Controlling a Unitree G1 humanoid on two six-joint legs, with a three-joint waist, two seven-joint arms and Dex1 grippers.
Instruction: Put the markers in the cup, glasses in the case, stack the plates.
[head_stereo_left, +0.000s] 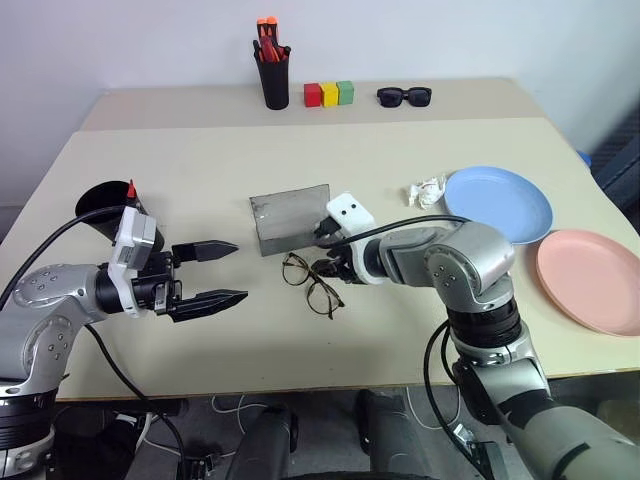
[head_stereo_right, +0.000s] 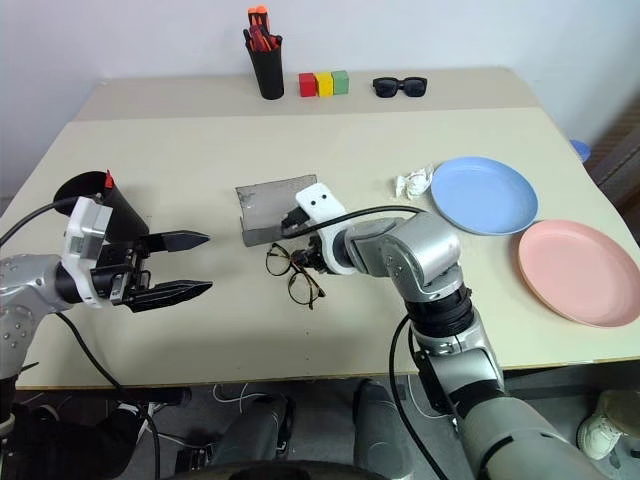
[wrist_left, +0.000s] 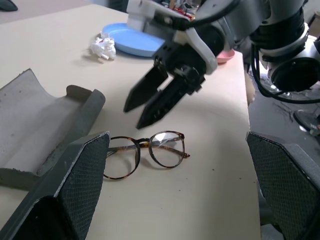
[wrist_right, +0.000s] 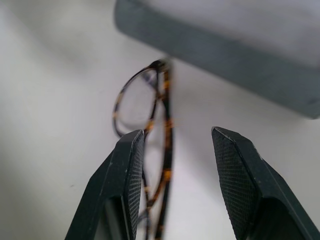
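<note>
Two claws, one glasses, two plates.

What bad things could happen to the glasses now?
1. The right tool hangs just above the glasses with its fingers partly apart. Closing on a lens instead of the thin frame could smudge or bend them.
2. The glasses lie flat on the table, so the fingertips might push them away instead of catching them.
3. The open case sits right beside them; a nudge could shift it.
</note>
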